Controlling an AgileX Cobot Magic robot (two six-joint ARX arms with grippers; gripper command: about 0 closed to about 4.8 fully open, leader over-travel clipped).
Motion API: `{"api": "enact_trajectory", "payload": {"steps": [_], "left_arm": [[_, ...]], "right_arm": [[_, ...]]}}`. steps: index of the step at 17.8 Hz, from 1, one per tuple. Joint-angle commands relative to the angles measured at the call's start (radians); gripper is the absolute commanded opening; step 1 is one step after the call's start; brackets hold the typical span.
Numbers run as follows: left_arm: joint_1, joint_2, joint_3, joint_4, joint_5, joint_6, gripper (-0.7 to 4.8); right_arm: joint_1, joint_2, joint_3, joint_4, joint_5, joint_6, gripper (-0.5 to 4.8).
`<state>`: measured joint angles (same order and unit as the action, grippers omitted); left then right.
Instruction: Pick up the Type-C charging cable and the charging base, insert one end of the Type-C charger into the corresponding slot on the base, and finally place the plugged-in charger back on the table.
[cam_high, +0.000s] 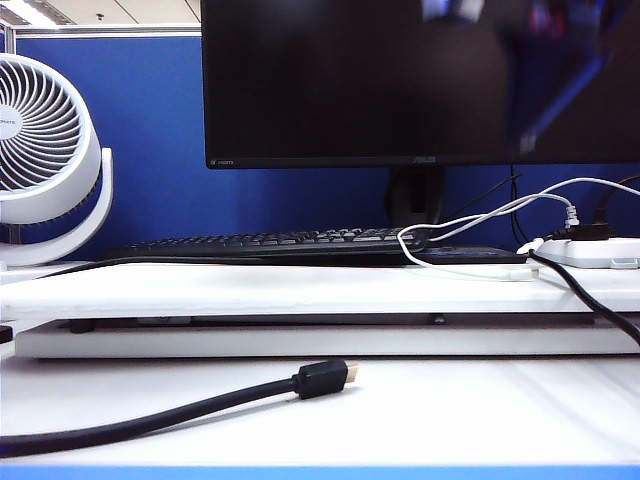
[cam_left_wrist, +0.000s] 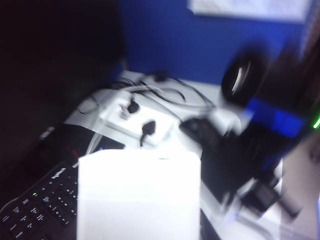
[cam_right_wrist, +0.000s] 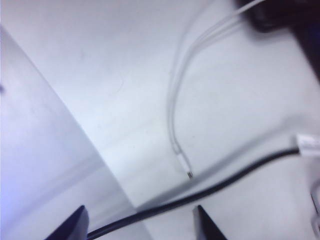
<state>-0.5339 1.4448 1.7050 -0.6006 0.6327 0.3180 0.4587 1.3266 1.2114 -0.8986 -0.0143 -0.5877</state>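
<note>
The charging base (cam_left_wrist: 139, 195), a white block, fills the near part of the left wrist view, held up over the keyboard. My left gripper's fingers are hidden behind it. That view is blurred. The Type-C charging cable (cam_right_wrist: 172, 115), a thin white cord, lies on the table (cam_right_wrist: 100, 75) in the right wrist view, its small plug end (cam_right_wrist: 187, 171) pointing toward my right gripper (cam_right_wrist: 140, 225). The right gripper hangs open above the table, a little short of the plug. A black cable (cam_right_wrist: 200, 192) crosses beneath its two dark fingertips. Only a blurred part of one arm appears in the exterior view.
A monitor (cam_high: 420, 80) stands at the back, a black keyboard (cam_high: 270, 243) on a raised white shelf (cam_high: 250, 290). At the right a power strip (cam_high: 590, 250) has plugs and white cords. A fan (cam_high: 45, 150) is at the left. A thick gold-tipped black cable (cam_high: 320, 379) lies in front.
</note>
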Motion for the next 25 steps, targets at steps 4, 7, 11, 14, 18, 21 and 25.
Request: {"api": "enact_trajectory", "payload": {"steps": [4,7,11,14,18,21,25], "left_arm": [[-0.002,-0.049,0.003,0.03,-0.001,-0.069,-0.06],[-0.002,-0.051,0.003,0.026,0.001,-0.069,-0.06],[-0.002,-0.051,0.003,0.012,0.026,-0.068,-0.06],[-0.002,-0.051,0.003,0.011,0.049,-0.069,-0.06],[-0.002,-0.051,0.003,0.011,0.052,-0.072,-0.06],[-0.002,-0.051,0.003,0.011,0.052,-0.071,-0.06],[-0.002,-0.051,0.003,0.011,0.052,-0.071,-0.06]], "right_arm": [[0.001,0.203,0.003,0.032,0.042,-0.124,2.79],[0.001,0.254,0.003,0.098,0.062,-0.124,2.74],[-0.01,0.293,0.003,0.173,0.094,-0.129,2.74],[-0.036,0.338,0.003,0.166,0.102,-0.131,2.73],[-0.072,0.355,0.004,0.135,0.086,-0.15,2.48],[-0.073,0.356,0.003,0.105,0.082,-0.195,1.35],[-0.073,0.352,0.006,0.04,-0.005,-0.172,0.03]]}}
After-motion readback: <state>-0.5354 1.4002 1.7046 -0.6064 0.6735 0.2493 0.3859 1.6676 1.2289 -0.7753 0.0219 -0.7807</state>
